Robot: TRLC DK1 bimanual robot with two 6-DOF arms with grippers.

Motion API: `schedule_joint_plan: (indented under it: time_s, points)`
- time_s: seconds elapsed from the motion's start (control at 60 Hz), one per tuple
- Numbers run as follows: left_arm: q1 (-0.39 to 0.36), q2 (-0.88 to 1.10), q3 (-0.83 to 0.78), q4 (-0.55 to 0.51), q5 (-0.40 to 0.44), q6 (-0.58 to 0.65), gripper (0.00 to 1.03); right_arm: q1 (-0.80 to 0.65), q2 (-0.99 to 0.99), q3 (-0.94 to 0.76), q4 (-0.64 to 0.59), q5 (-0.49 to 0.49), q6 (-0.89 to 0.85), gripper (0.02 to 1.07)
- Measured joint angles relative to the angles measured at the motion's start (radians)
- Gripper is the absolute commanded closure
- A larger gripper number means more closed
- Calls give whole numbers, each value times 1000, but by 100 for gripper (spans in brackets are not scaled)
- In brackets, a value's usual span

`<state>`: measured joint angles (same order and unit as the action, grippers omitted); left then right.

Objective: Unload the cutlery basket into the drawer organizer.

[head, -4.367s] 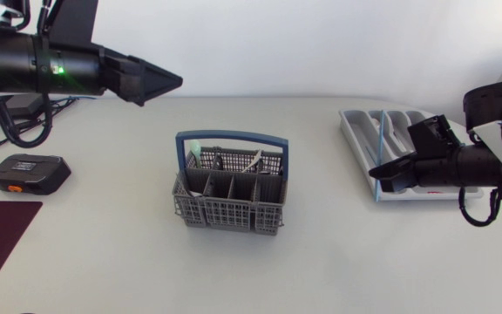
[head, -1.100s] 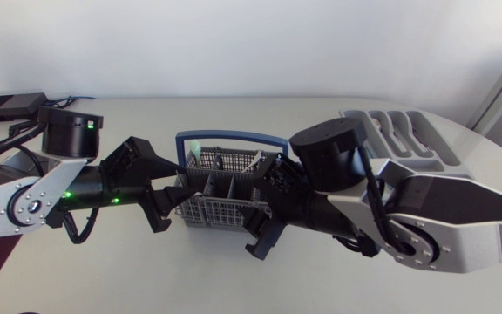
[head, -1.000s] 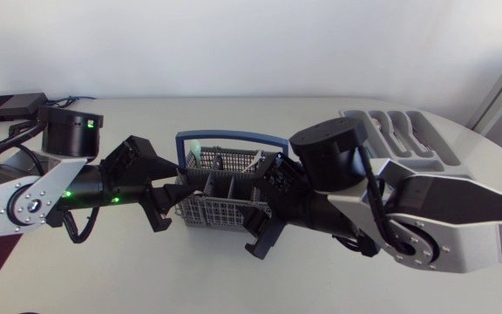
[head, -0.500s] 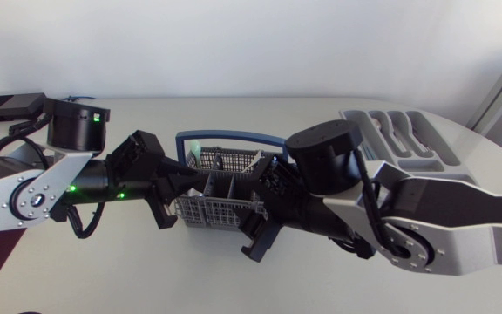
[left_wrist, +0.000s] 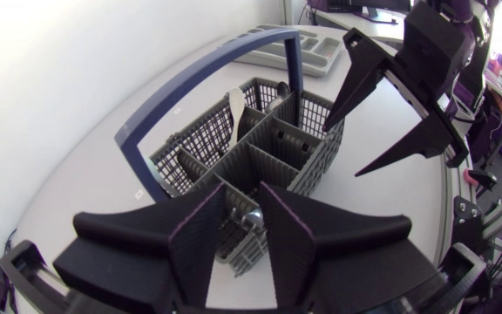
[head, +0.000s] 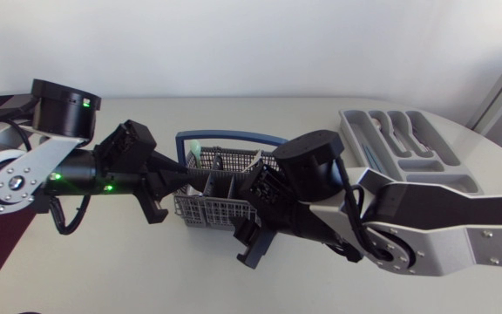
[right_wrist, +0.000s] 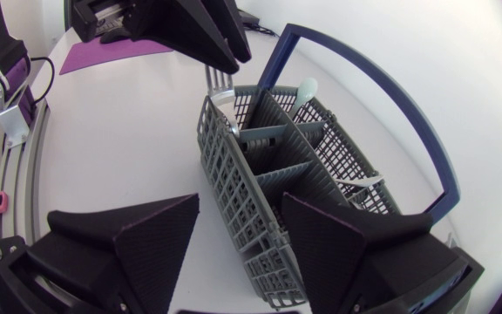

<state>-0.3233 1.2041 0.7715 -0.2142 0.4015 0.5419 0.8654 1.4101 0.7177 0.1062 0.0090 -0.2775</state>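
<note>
– Black left fingers are hanging over the basket's left end, aren't they?
– Yes. The left arm is stretching in from the left edge. Its fingers are pointing down at the end compartment of the grey basket, which is standing near the middle of the pale surface.
– Are they gripping anything?
– No, they are standing slightly parted. A metal fork is standing upright in that compartment. Its head is showing in the narrow gap just under the tips, and I am not seeing either finger pressing on it.
– What else is sitting in the basket?
– A pale plastic utensil is leaning beside the blue handle. More cutlery is lying in the back compartments, too hidden to name.
– And further right?
– The right arm is crossing in from the right edge. The right fingers are spread wide and released, holding nothing. They are hovering by the basket's front wall, with its corner just ahead of the gap.
– Where is the organizer?
– The grey organizer is lying well apart from the basket, at the far right of the surface.
</note>
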Motion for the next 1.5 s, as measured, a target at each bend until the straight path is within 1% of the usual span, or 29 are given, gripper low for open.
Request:
schedule_joint_plan:
  time_s: [0.067,0.217,0.317,0.4,0.533,0.667,0.75,0.817,0.867,0.933,1.017,1.083,1.117,1.183,1.283,1.333,1.5]
  points:
    - [2,-39,0,-36,-19,0,63,0,0,0,0,0,0,37]
    - [0,-82,0,-58,-61,0,63,6,-2,0,0,0,0,37]
    - [-9,-86,0,-89,-71,-5,63,10,-4,0,0,5,0,37]
    - [-35,-92,0,-111,-99,-20,63,10,-8,0,0,7,0,37]
    - [-91,-95,0,-111,-174,-45,63,11,-17,-4,1,11,0,37]
    - [-126,-61,0,-111,-238,-70,64,11,-17,-8,0,15,0,37]
    - [-135,-32,9,-129,-274,-84,70,12,-17,-10,1,15,0,37]
    - [-145,-20,19,-135,-304,-99,71,12,-17,-13,0,15,0,37]
    - [-152,-15,31,-136,-314,-105,72,12,-17,-13,0,15,0,37]
    - [-161,-11,43,-133,-328,-109,79,12,-18,-13,1,15,0,37]
    - [-166,-5,51,-124,-333,-118,84,13,-18,-13,1,15,0,37]
    - [-167,5,53,-124,-337,-124,84,13,-18,-14,1,15,0,37]
    - [-169,9,53,-124,-341,-124,88,13,-18,-14,1,15,0,37]
    - [-175,13,53,-122,-354,-124,93,13,-18,-15,1,15,0,37]
    - [-184,13,56,-119,-374,-127,94,13,-19,-17,1,15,0,37]
    - [-188,13,62,-129,-374,-128,100,13,-19,-17,1,15,0,37]
    - [-217,14,68,-132,-418,-128,100,13,-19,-17,3,15,0,37]
